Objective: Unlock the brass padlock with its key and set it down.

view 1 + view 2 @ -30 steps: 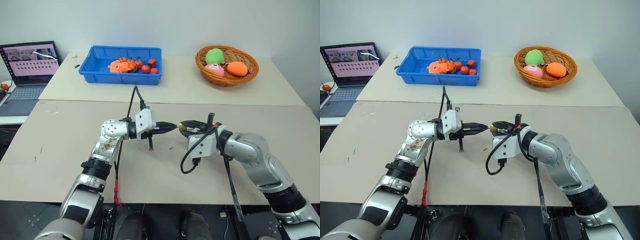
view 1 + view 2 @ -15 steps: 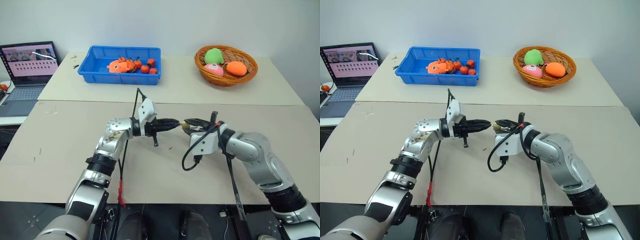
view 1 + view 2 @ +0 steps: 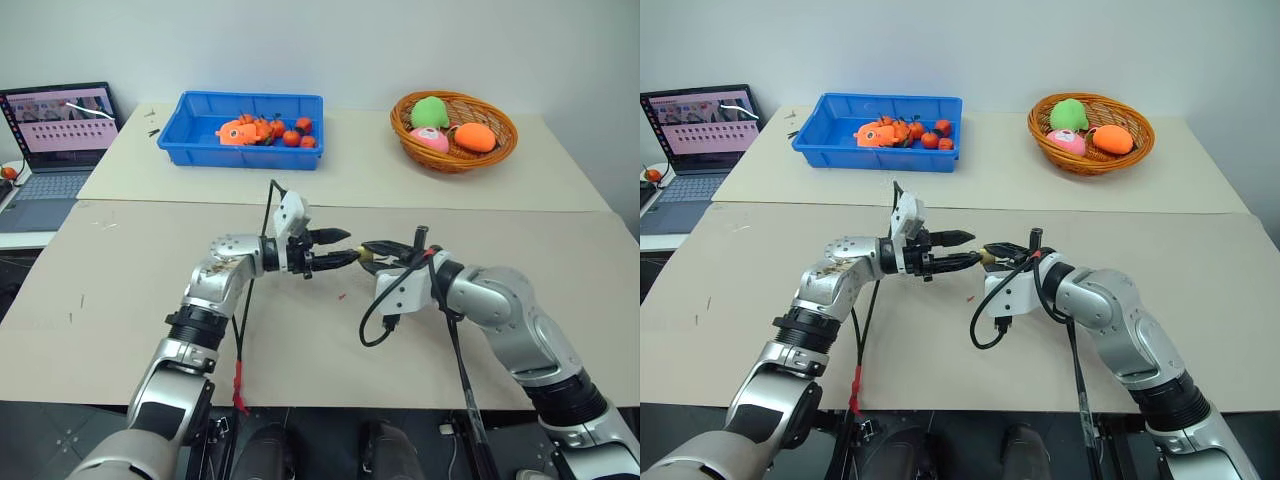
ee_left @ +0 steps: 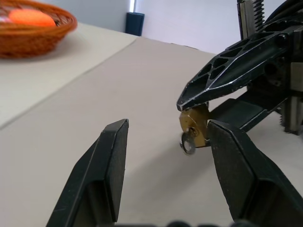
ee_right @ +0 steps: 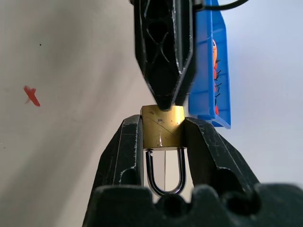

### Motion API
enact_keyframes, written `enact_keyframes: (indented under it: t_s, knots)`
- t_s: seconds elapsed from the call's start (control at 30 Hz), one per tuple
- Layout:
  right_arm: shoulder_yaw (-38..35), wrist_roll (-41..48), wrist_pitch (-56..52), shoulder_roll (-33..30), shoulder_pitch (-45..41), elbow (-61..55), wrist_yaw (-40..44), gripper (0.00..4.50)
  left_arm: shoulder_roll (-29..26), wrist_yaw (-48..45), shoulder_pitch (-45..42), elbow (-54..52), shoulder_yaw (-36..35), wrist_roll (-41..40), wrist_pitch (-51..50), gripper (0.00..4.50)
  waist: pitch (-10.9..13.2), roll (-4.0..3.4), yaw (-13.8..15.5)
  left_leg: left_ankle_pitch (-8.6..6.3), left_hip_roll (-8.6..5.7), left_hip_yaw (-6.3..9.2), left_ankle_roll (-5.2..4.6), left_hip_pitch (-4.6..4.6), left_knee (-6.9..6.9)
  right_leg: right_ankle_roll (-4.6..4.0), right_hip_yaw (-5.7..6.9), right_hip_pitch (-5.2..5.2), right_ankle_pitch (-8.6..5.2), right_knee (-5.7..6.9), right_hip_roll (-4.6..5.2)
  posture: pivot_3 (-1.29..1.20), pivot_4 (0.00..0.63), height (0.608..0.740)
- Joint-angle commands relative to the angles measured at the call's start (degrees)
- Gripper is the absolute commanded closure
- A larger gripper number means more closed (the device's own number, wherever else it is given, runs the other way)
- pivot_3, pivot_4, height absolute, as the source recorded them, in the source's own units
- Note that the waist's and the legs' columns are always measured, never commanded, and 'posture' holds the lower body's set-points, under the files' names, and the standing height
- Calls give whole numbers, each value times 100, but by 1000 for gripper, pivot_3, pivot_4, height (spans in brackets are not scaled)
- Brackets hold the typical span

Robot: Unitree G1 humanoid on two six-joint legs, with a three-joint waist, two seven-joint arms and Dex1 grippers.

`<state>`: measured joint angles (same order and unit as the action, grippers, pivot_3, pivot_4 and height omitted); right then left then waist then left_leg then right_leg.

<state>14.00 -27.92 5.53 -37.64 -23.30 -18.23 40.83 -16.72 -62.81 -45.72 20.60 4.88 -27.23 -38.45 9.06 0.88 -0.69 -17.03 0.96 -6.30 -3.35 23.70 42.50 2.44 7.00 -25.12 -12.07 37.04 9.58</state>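
The brass padlock [image 5: 163, 126] is clamped by its body between the fingers of my right gripper [image 3: 370, 250], held above the middle of the table, with its shackle [image 5: 164, 176] pointing back toward that wrist. The small silvery key [image 4: 188, 144] sticks out of the keyhole in the padlock [image 4: 194, 125]. My left gripper [image 3: 344, 247] faces it from the left, open, one finger above the other. The key lies between its fingertips, and neither pad is pressed on it. In the left wrist view one fingertip [image 4: 222, 142] sits right beside the padlock body.
A blue bin [image 3: 240, 156] with orange toys stands at the back left, and a wicker basket [image 3: 455, 162] of plush fruit at the back right. An open laptop [image 3: 55, 135] sits at the far left. A red speck [image 3: 342, 296] marks the tan table [image 3: 150, 300] under the grippers.
My left gripper has rolled at the wrist and gone from shut at the padlock's keyhole to open, leaving the key in the lock. The right gripper has kept still.
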Motion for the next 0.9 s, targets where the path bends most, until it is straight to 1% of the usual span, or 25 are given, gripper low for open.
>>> enact_keyframes:
  t_s: [0.03,0.13,0.2,0.63,0.9]
  knots:
    - [-105,42,65,-4,-12,-197,-72,3586,-60,195,-470,-167,-445,-789,-1688,1697,0,0,-2,0,1,2,0,0,0,0,0,0,0,1,0,0,150,692]
    - [-113,45,63,-11,3,-213,-70,3586,-49,395,-621,-105,-668,-1032,-2303,1697,0,0,-5,0,1,3,0,-1,0,1,-1,0,-1,1,0,0,150,692]
    - [-115,44,60,-9,10,-225,-71,3586,-46,467,-646,-114,-738,-1101,-2459,1697,0,0,-6,0,0,3,0,-1,-1,0,-1,1,0,1,0,0,150,692]
    - [-70,44,89,19,-42,-216,-63,3586,-261,286,-362,-431,-296,-897,-2261,1697,0,0,-4,1,-1,0,2,-2,1,-1,-1,1,0,1,0,0,150,692]
    - [-41,17,135,9,-75,-283,-51,3586,-144,372,-465,-217,-413,-1018,-2395,1697,0,0,-5,1,-1,-1,3,-2,2,-1,-1,1,0,1,0,0,150,692]
